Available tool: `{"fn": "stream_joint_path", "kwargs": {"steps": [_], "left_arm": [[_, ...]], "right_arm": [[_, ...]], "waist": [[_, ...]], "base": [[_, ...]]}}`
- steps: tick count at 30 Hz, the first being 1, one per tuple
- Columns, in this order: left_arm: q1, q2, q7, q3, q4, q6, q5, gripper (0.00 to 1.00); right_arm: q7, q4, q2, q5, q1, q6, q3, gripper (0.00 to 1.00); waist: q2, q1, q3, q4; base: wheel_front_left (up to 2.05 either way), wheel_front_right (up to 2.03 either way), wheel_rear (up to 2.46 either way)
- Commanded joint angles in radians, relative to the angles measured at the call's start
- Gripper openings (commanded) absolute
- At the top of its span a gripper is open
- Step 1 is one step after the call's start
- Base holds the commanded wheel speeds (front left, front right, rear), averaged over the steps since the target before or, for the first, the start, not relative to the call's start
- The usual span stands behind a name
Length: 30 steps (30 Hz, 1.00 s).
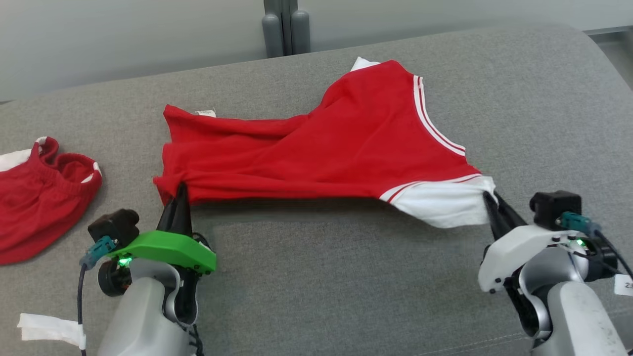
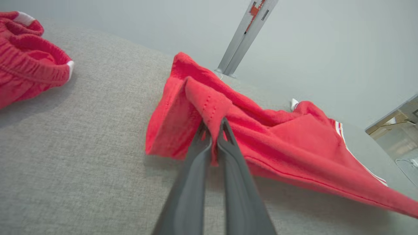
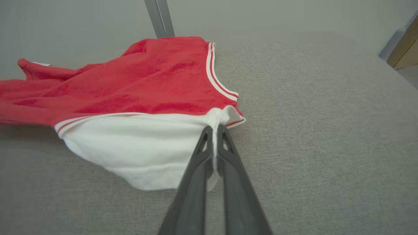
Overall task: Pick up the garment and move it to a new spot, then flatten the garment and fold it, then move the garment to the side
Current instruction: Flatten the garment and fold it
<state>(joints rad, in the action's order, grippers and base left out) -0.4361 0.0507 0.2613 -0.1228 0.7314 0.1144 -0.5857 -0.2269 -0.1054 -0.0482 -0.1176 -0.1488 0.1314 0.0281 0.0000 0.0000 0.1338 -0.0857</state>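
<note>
Grey woven upholstered surface (image 1: 321, 277), pale wall behind, grey post (image 1: 286, 27) at its far edge. The red garment (image 1: 316, 148) with white striped trim lies spread just ahead of both sets of fingertips, spanning the gap between the two grippers. Left gripper (image 1: 179, 190): clenched on a bunched red corner, with cloth pinched between the tips and folding up over them. Right gripper (image 1: 489, 200): clenched on the edge of the white panel, a thin fold of white fabric caught between its fingers. The garment's near edge runs from one gripper to the other, with a shadow on the surface under it. The far part rests on the surface. A second crumpled red cloth (image 1: 39, 198) lies well apart, out to the left of the left gripper.
</note>
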Motion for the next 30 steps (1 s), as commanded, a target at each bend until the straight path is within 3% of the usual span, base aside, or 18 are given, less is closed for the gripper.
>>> {"fn": "stream_joint_path", "kwargs": {"steps": [1, 10, 16, 21, 24, 30], "left_arm": [[0.015, 0.002, -0.004, -0.008, -0.045, 0.006, -0.023, 0.0], [0.03, 0.002, -0.138, -0.068, -0.393, 0.006, -0.223, 0.0], [-0.077, 0.027, -0.293, -0.091, -0.522, -0.048, -0.253, 0.0], [-0.23, 0.042, -0.407, -0.065, -0.516, -0.093, -0.307, 0.0], [-0.348, 0.086, -0.465, -0.031, -0.47, -0.125, -0.316, 0.0], [-0.578, 0.129, -0.415, 0.022, -0.362, -0.107, -0.298, 0.0]], "right_arm": [[0.008, 0.036, -0.004, -0.002, 0.008, -0.001, 0.018, 0.0], [0.023, 0.264, -0.015, -0.031, -0.039, -0.001, 0.105, 0.0], [0.0, 0.28, -0.081, -0.057, -0.216, -0.001, 0.086, 0.0], [-0.015, 0.139, -0.13, -0.125, -0.454, -0.001, 0.019, 0.0], [0.018, -0.028, -0.165, -0.131, -0.632, -0.001, -0.052, 0.0], [0.149, -0.366, -0.223, -0.064, -0.957, -0.002, -0.192, 0.0]], "waist": [[0.0, 0.0, -0.009, -0.002], [0.0, 0.0, -0.011, -0.026], [0.0, 0.0, 0.048, -0.056], [0.0, 0.0, 0.156, -0.081], [0.0, 0.0, 0.251, -0.106], [0.0, 0.0, 0.376, -0.106]], "base": [[0.0, 0.0, 0.0], [0.0, 0.0, 0.0], [0.0, 0.0, 0.0], [0.0, 0.0, 0.0], [0.0, 0.0, 0.0], [0.0, 0.0, 0.0]]}}
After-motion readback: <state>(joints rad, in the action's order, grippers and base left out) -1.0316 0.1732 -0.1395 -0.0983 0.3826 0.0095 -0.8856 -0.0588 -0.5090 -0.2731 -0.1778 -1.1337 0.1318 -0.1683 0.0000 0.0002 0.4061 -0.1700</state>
